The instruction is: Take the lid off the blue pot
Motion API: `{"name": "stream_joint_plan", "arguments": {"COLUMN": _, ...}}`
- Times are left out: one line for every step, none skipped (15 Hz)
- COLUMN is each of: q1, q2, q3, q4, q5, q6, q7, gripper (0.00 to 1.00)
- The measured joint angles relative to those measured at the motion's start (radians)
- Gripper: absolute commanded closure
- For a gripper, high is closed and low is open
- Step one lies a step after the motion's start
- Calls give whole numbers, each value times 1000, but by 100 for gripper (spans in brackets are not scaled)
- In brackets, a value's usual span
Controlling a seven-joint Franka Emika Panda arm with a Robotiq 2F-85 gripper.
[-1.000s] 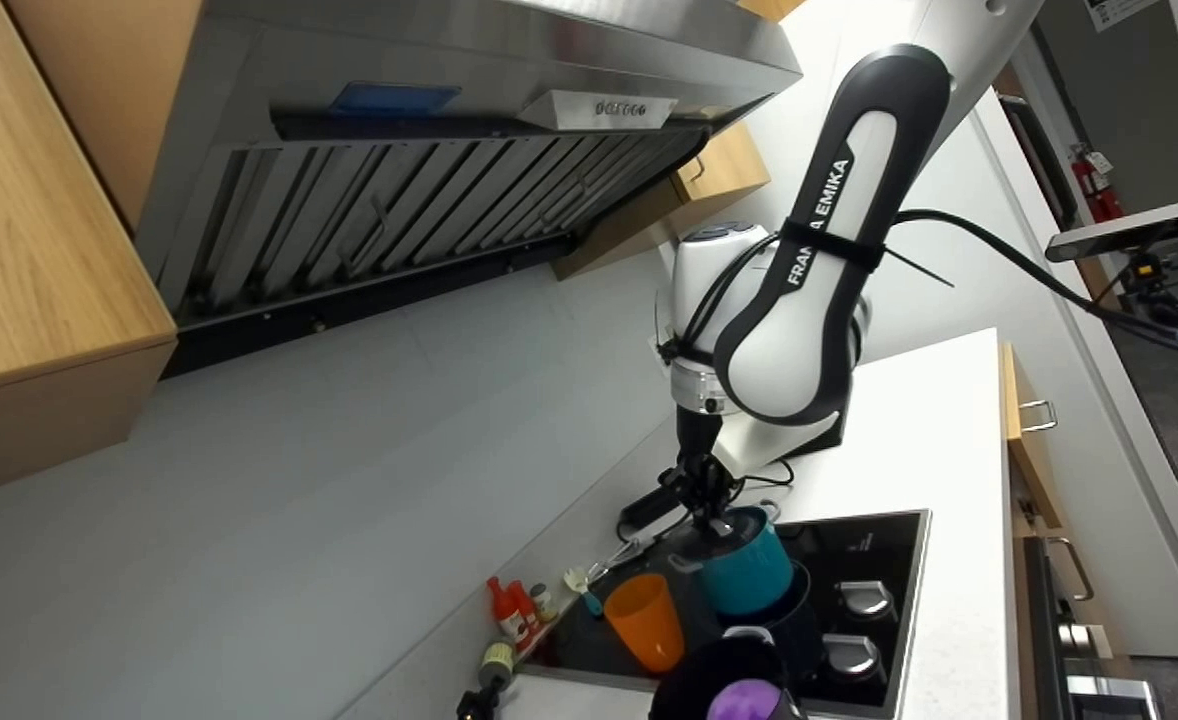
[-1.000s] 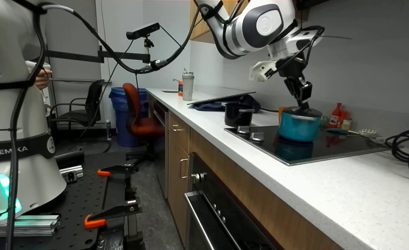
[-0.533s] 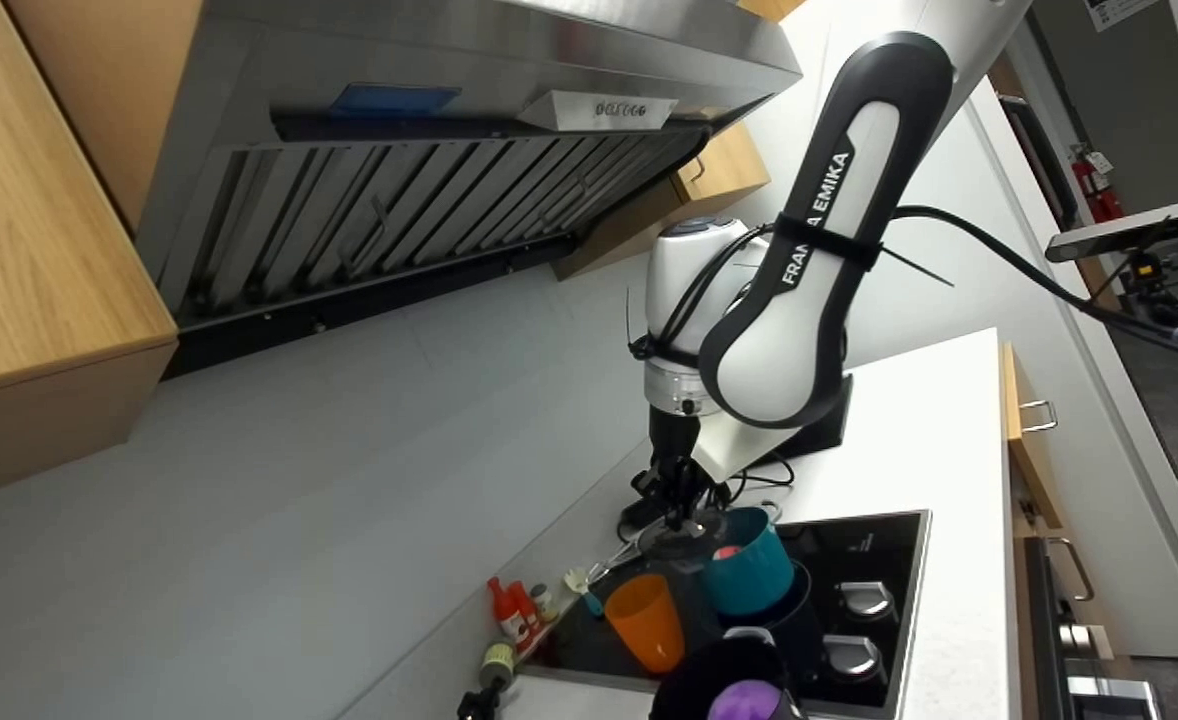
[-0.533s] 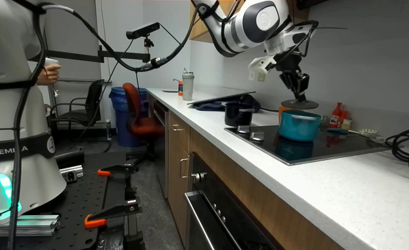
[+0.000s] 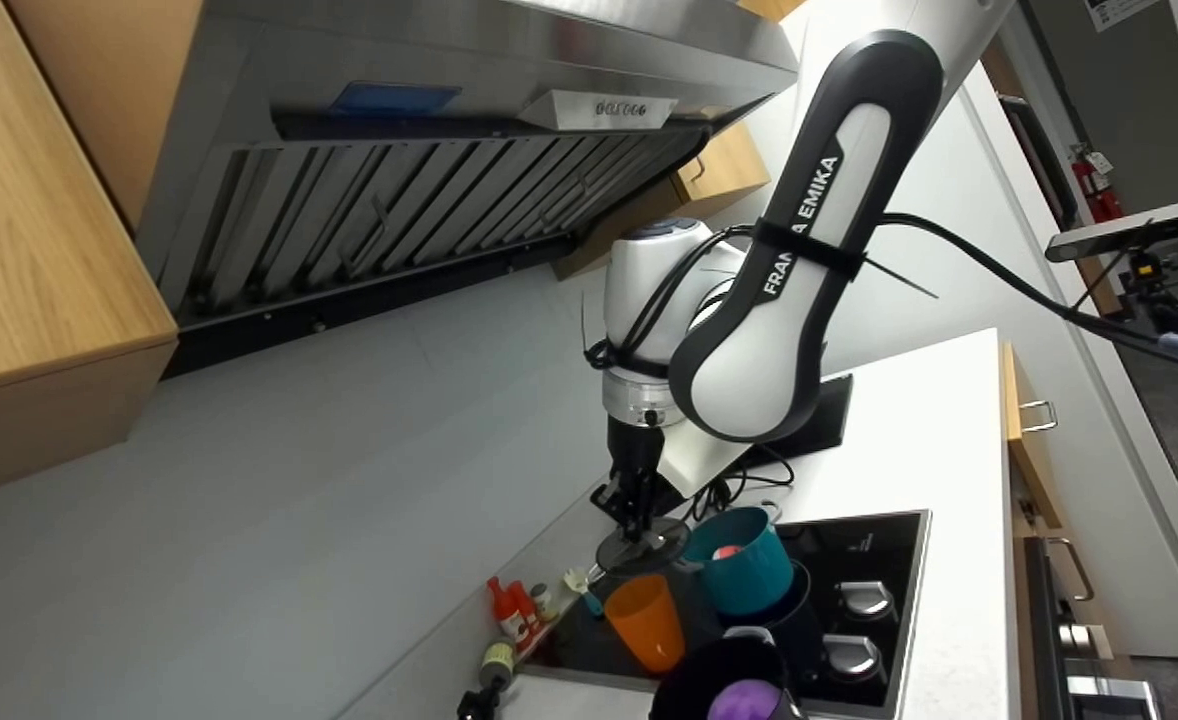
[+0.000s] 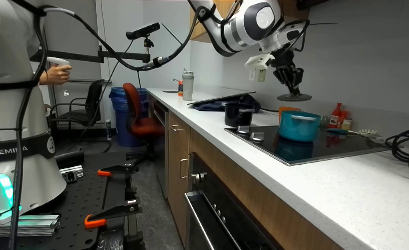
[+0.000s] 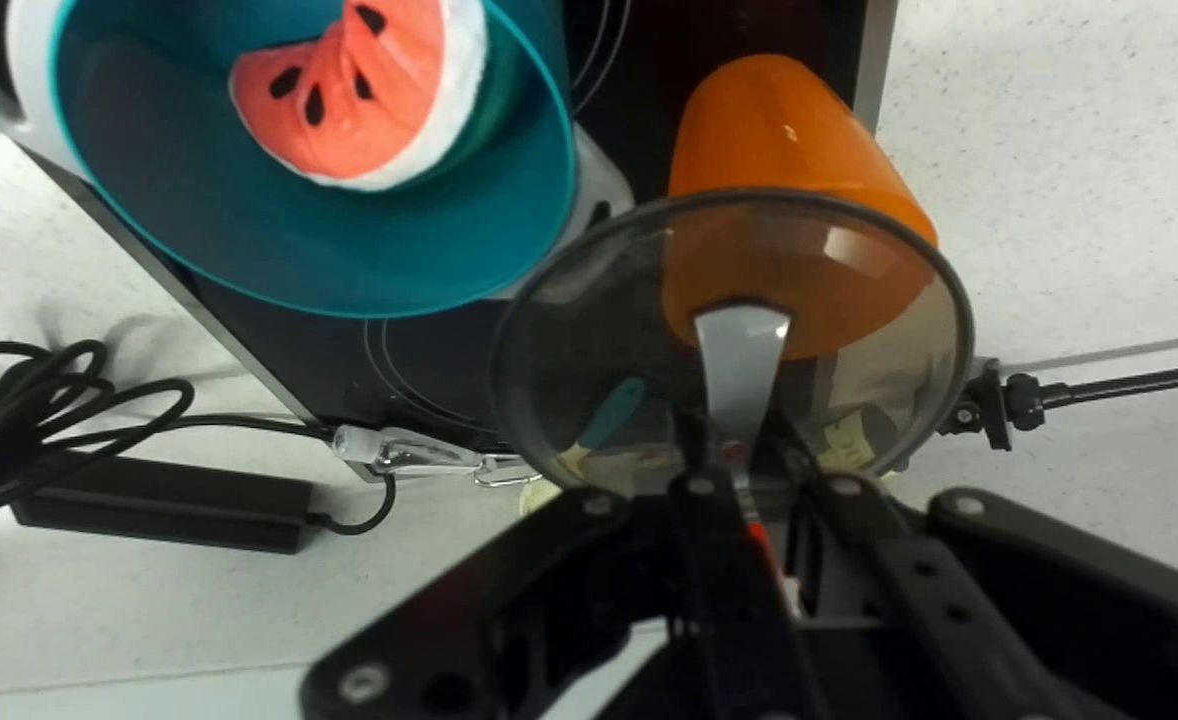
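Gripper clamped on the handle of the see-through lid — lid is off, up in the air, to one side of the blue pot. Pot sits uncovered on the stove, watermelon slice inside; orange cup near it, partly seen through the lid.

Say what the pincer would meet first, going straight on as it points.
Most likely the orange cup, partly seen through the lid the pincer grips; depth is unclear, though, and the lid's edge might catch the blue pot first.
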Motion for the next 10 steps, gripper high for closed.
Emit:
{"name": "stream_joint_plan", "arguments": {"q1": 5, "q2": 8, "q3": 0, "q4": 15, "q5": 0, "q6": -15, "q7": -4, "gripper": 97}}
{"name": "stream_joint_plan", "arguments": {"q1": 9, "q2": 16, "q3": 1, "q4": 29, "q5": 0, "q6": -32, "q7": -7, "gripper": 97}}
{"name": "stream_joint_plan", "arguments": {"q1": 15, "q2": 25, "q3": 1, "q4": 45, "q5": 0, "q6": -50, "q7": -9, "gripper": 97}}
{"name": "stream_joint_plan", "arguments": {"q1": 20, "q2": 34, "q3": 2, "q4": 61, "q5": 0, "q6": -70, "q7": -11, "gripper": 97}}
{"name": "stream_joint_plan", "arguments": {"q1": 27, "q2": 44, "q3": 2, "q4": 76, "q5": 0, "q6": -87, "q7": -16, "gripper": 97}}
{"name": "stream_joint_plan", "arguments": {"q1": 33, "q2": 54, "q3": 2, "q4": 91, "q5": 0, "q6": -103, "q7": -22, "gripper": 97}}
{"name": "stream_joint_plan", "arguments": {"q1": 39, "q2": 64, "q3": 2, "q4": 105, "q5": 0, "q6": -117, "q7": -28, "gripper": 97}}
{"name": "stream_joint_plan", "arguments": {"q1": 43, "q2": 74, "q3": 2, "q4": 118, "q5": 0, "q6": -128, "q7": -35, "gripper": 97}}
{"name": "stream_joint_plan", "arguments": {"q1": 46, "q2": 83, "q3": 2, "q4": 131, "q5": 0, "q6": -138, "q7": -42, "gripper": 97}}
{"name": "stream_joint_plan", "arguments": {"q1": 47, "q2": 92, "q3": 2, "q4": 143, "q5": 0, "q6": -146, "q7": -48, "gripper": 97}}
